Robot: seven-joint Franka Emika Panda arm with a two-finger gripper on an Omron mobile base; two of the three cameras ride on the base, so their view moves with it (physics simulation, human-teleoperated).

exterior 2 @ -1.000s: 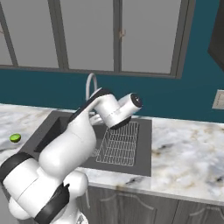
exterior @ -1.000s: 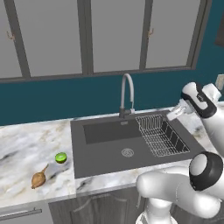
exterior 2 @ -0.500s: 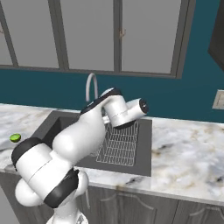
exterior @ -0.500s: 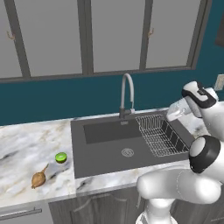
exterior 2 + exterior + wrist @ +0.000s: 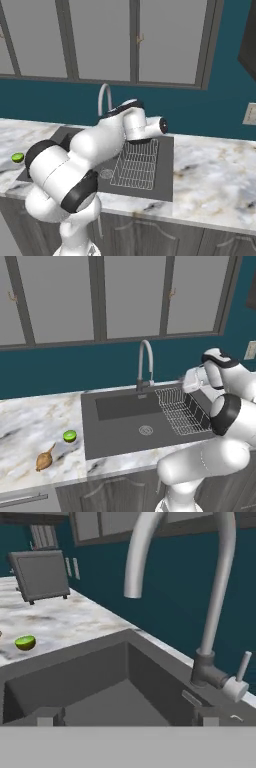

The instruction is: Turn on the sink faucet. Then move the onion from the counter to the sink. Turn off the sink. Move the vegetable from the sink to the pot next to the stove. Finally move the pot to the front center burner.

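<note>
The jaws [image 5: 127, 716] stand released, with nothing between them; in the hand view the two grey fingertips [image 5: 46, 716] rise at 6 o'clock, spread wide apart over the sink [image 5: 100, 687]. The sink faucet [image 5: 210, 612] stands at 2 o'clock from the jaws, near but apart from them. Its arched spout curves over to 12 o'clock, and its small side lever [image 5: 242, 667] points upward at the base, at 3 o'clock in that view. No water shows at the spout. The hand view also shows a lime [image 5: 25, 642] on the bench [image 5: 60, 622] at 9 o'clock and a dark flat panel [image 5: 39, 574] standing on the bench at 10 o'clock, the latter of which cannot be seen in the base views. The left base view shows the onion [image 5: 45, 458] lying on the bench at 8 o'clock, just below the lime and well apart from the faucet, with the robot's hand [image 5: 200, 378] at 3 o'clock above the wire rack [image 5: 182, 411], to the right of the faucet. In the right base view the arm [image 5: 90, 150] covers most of the sink; the wire rack, the top of the faucet and the lime at 9 o'clock are visible.
</note>
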